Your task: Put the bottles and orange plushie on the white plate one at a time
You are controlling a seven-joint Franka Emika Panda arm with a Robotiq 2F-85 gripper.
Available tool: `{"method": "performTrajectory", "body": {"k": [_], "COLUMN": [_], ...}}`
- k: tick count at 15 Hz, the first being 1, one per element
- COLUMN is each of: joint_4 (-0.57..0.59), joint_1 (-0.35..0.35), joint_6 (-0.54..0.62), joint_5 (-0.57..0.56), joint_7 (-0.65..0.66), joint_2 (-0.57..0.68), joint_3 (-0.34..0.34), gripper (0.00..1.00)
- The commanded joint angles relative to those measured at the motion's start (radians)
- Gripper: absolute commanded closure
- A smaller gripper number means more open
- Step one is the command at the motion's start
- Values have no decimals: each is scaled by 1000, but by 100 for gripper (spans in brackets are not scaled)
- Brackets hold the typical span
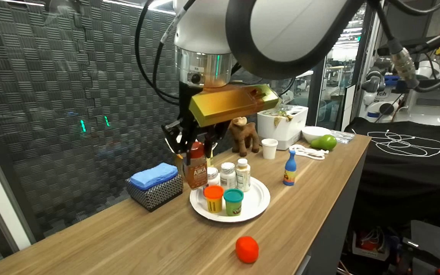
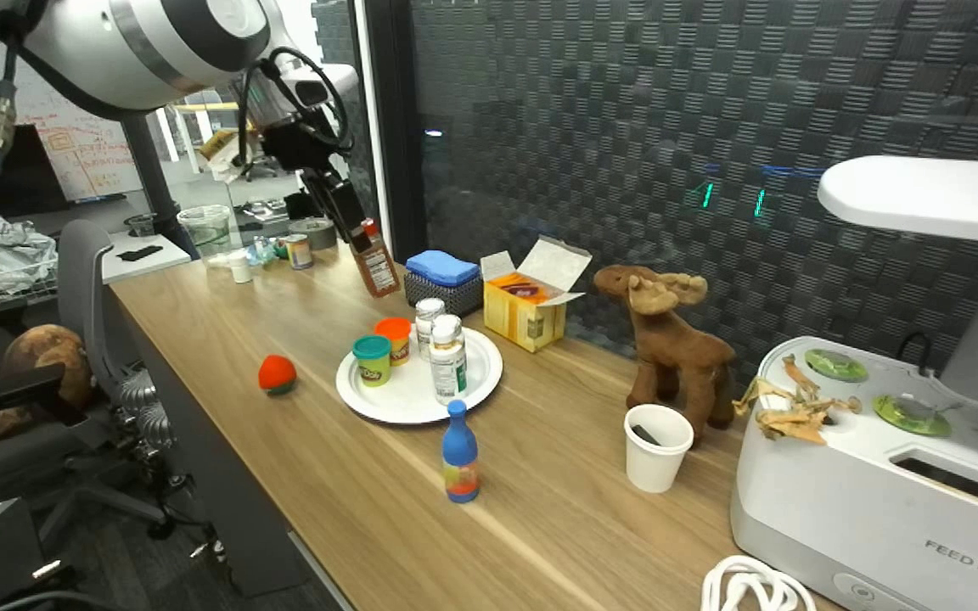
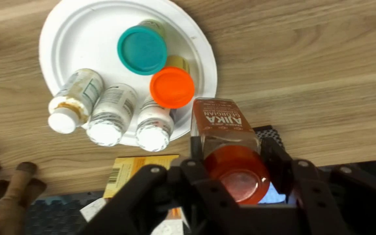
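Forearm: closest in an exterior view, high over the desk, its wrist pointing down.
Tool: clenched on the red-capped bottle, held clear of the desk.
Orange plushie: on the desk, near the long edge away from the dark wall.
White plate: in an exterior view, between the desk's long edges; the tool slants downward, its bottle tilted.
White bottles: in the wrist view, three, on the plate's wall-facing half.

Blue cloth on patterned box, open yellow box beside it. Moose toy upright by white cup. Dried leaves on white planter, cord near it. Green fruit beside bowl.
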Motion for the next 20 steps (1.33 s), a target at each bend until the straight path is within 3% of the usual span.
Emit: {"method": "performTrajectory", "body": {"k": [1, 4, 14, 20], "joint_4": [-59, -81, -113, -123], "joint_1": [3, -11, -23, -33], "joint_6": [-18, -50, -124, -132], "joint_5": [-192, -260, -339, -321], "joint_7": [272, 423, 647, 623], "joint_2": [-68, -79, -80, -62], "joint_3": [-20, -2, 33, 47], "gripper": [76, 76, 76, 76]}}
